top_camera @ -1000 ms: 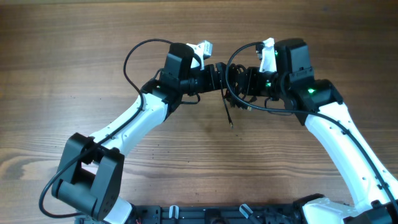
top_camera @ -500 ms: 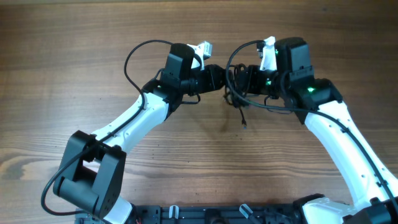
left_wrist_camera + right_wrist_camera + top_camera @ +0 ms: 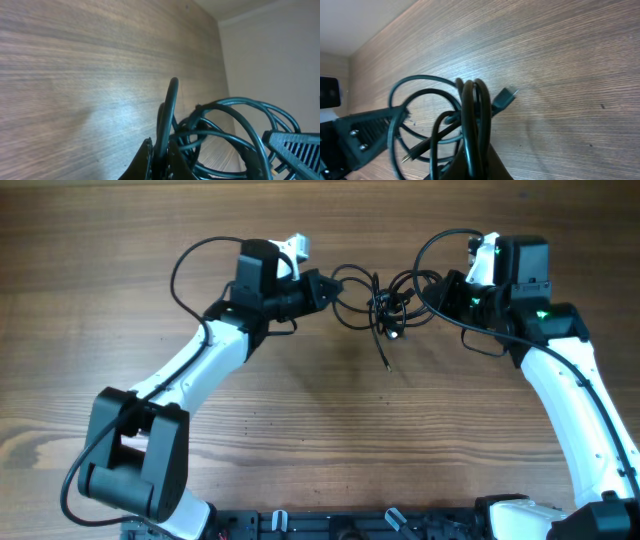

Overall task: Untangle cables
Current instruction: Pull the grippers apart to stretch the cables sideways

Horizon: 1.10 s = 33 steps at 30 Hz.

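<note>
The cables [image 3: 387, 304] are thin black cords, stretched in loose tangled loops in the air between my two grippers. One free end [image 3: 384, 356] with a small plug hangs down toward the table. My left gripper [image 3: 322, 288] is shut on two strands at the left side of the tangle; in the left wrist view those strands rise out of the gripper [image 3: 159, 142]. On the right side, my right gripper [image 3: 446, 290] is shut on several strands [image 3: 475, 112], which show in the right wrist view just above the gripper [image 3: 476, 147], beside a flat plug [image 3: 504, 98].
The wooden table [image 3: 120, 240] lies under both arms. Thicker black arm wires [image 3: 440, 240] arc above the left wrist [image 3: 190, 265] and the right wrist. A black rail [image 3: 330, 525] runs along the front edge.
The left gripper has shut on two cable strands. Both arms have pulled apart, left one leftward and right one rightward, and the tight bundle has opened into wider loops.
</note>
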{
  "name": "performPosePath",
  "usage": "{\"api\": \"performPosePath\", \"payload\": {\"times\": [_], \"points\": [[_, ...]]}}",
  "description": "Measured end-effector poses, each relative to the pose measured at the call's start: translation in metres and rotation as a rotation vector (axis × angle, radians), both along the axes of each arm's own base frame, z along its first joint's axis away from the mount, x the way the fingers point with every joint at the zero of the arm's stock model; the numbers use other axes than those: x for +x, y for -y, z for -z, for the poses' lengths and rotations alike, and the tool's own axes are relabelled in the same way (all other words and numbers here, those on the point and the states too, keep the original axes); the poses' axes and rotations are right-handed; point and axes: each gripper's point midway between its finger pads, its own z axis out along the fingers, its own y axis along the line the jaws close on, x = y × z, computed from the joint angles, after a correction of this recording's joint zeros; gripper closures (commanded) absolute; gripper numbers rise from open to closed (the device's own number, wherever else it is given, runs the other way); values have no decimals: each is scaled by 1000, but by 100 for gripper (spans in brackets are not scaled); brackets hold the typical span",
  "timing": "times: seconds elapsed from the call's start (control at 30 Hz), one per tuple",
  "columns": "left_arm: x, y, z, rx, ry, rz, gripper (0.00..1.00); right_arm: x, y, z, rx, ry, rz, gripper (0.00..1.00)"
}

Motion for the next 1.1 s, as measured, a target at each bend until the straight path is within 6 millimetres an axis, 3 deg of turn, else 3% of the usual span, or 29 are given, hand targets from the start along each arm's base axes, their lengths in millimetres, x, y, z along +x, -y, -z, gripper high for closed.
{"api": "performPosePath", "payload": {"times": [0.1,0.17,0.3,0.4,0.5,0.7,0.93,1.1], "points": [[7,-18,0,-6,2,-12,96,2,11,1,-2,-4,29,96],[13,-42,-4,-18,-5,-39,96,2,42,6,-7,-40,117,96],[13,-64,-25,-46,18,-57,96,-11,96,21,-40,-138,284,96],[18,-90,-42,-50,52,-113,96,-12,116,22,-54,-138,327,96],[18,-101,-44,-47,44,-139,96,-11,110,21,-56,-122,275,96],[12,-104,-33,-13,8,-138,96,-12,83,20,-75,-103,161,96],[3,-112,-13,77,-24,-129,96,-16,86,26,-126,-132,190,96],[3,-116,-8,130,-1,-120,96,-14,68,23,-107,-108,129,96]]}}
